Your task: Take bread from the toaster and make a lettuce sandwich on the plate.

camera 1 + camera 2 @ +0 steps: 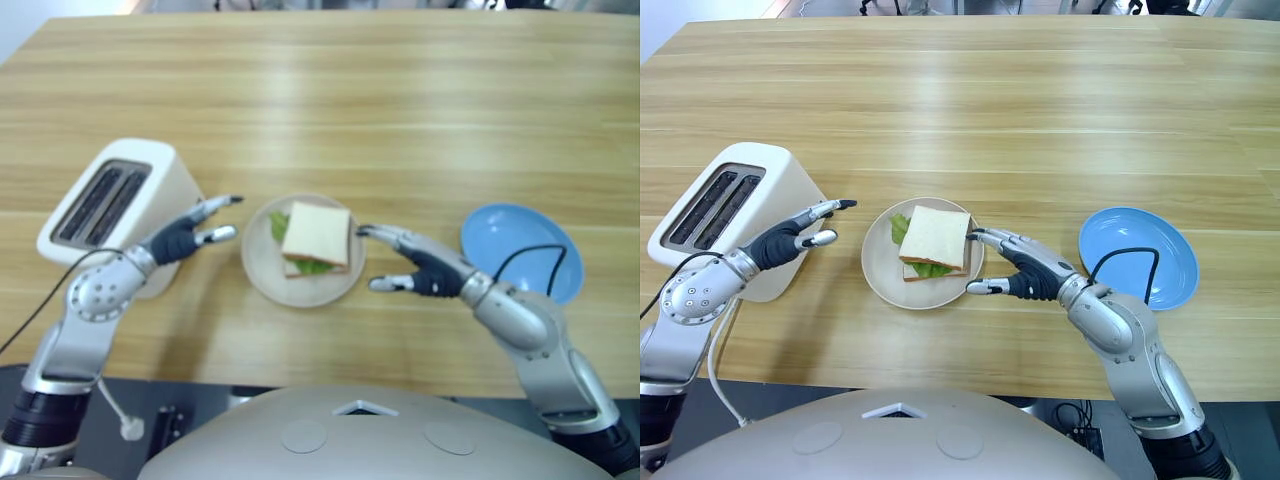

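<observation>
Sandwich (936, 240) is sitting on the beige plate (880, 278) mid-table, with lettuce (899, 228) poking out on its left. The right hand (1032, 276) is at the plate's right rim, fingers spread, gripping nothing. The left eye view shows a sliver between its top fingertip and the bread, but the right eye view looks like contact, so can't tell. The left hand (790, 238) is loose too, just beside the toaster (780, 195). A blue plate (1155, 235) sits further right.
</observation>
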`<state>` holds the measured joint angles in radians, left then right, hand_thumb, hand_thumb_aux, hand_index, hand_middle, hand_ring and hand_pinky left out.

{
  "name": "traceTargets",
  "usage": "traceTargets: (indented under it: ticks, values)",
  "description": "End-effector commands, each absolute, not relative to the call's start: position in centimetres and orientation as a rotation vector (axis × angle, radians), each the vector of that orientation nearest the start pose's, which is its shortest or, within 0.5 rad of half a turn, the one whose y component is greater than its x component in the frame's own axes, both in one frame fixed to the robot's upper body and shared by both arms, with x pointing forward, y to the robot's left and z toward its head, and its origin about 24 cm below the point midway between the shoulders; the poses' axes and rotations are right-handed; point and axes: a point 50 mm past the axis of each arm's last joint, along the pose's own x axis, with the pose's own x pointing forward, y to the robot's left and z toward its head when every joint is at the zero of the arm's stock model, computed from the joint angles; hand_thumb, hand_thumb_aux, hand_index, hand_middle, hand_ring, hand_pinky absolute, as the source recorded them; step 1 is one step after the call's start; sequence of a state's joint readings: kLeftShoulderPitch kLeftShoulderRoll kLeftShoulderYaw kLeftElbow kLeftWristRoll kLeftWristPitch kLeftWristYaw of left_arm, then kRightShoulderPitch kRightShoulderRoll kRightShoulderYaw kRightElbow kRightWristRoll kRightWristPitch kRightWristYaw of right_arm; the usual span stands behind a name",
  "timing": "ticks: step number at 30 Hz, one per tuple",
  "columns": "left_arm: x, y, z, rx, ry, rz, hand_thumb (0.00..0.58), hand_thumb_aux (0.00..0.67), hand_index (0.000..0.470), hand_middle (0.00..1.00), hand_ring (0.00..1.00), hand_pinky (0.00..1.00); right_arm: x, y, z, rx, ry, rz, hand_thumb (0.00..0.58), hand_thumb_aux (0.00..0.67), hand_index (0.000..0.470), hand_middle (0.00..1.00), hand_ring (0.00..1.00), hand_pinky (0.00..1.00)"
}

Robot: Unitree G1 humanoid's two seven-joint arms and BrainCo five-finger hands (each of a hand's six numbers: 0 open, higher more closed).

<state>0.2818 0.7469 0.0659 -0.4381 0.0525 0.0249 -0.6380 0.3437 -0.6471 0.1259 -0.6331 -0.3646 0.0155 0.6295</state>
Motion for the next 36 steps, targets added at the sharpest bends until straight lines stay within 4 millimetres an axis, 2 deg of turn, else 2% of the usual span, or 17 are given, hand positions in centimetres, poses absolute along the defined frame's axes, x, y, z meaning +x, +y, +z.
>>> traceTargets:
  ticks: [1, 4, 9, 12, 21, 24, 27, 32, 36]
  values:
    - [17.8, 21.3, 9.5, 0.794, 0.206, -0.876, 0.58, 0.67, 0.46, 1.0, 1.0, 1.0, 15.7, -15.8, 9.0, -0.927, 0.075, 0.964, 0.58, 0.67, 0.46, 1.0, 1.0, 1.0]
    - [17.2, 21.1, 8.8, 0.807, 0.269, -0.947, 0.58, 0.67, 0.46, 1.0, 1.0, 1.0, 15.2, -15.1, 8.5, -0.919, 0.1, 1.039, 0.58, 0.67, 0.46, 1.0, 1.0, 1.0]
    - [15.4, 20.6, 5.4, 0.806, 0.48, -1.118, 0.58, 0.67, 0.46, 1.0, 1.0, 1.0, 14.5, -12.5, 6.5, -0.912, 0.12, 1.163, 0.58, 0.67, 0.46, 1.0, 1.0, 1.0]
    - [15.0, 21.1, 3.5, 0.833, 0.571, -1.154, 0.58, 0.67, 0.46, 1.0, 1.0, 1.0, 14.5, -11.5, 5.4, -0.904, 0.129, 1.197, 0.58, 0.67, 0.46, 1.0, 1.0, 1.0]
    - [17.0, 20.6, 0.7, 0.939, 0.585, -1.173, 0.58, 0.67, 0.46, 1.0, 1.0, 1.0, 15.5, -10.0, 0.8, -0.862, 0.211, 1.212, 0.58, 0.67, 0.46, 1.0, 1.0, 1.0]
    - [18.5, 19.9, 0.3, 0.954, 0.537, -1.128, 0.58, 0.67, 0.46, 1.0, 1.0, 1.0, 16.9, -9.9, -0.1, -0.878, 0.207, 1.163, 0.58, 0.67, 0.46, 1.0, 1.0, 1.0]
    - [21.5, 19.2, 0.4, 0.988, 0.473, -1.064, 0.58, 0.67, 0.46, 1.0, 1.0, 1.0, 19.4, -9.9, -0.5, -0.932, 0.173, 1.059, 0.58, 0.67, 0.46, 1.0, 1.0, 1.0]
    - [26.7, 17.7, 1.7, 1.071, 0.358, -0.983, 0.58, 0.67, 0.46, 1.0, 1.0, 1.0, 23.5, -10.6, 0.4, -0.986, 0.078, 0.773, 0.58, 0.67, 0.46, 1.0, 1.0, 1.0]
    - [29.3, 16.6, 2.4, 1.09, 0.276, -0.889, 0.58, 0.67, 0.46, 1.0, 1.0, 1.0, 26.1, -11.1, 1.4, -1.003, -0.007, 0.545, 0.58, 0.67, 0.46, 1.0, 1.0, 1.0]
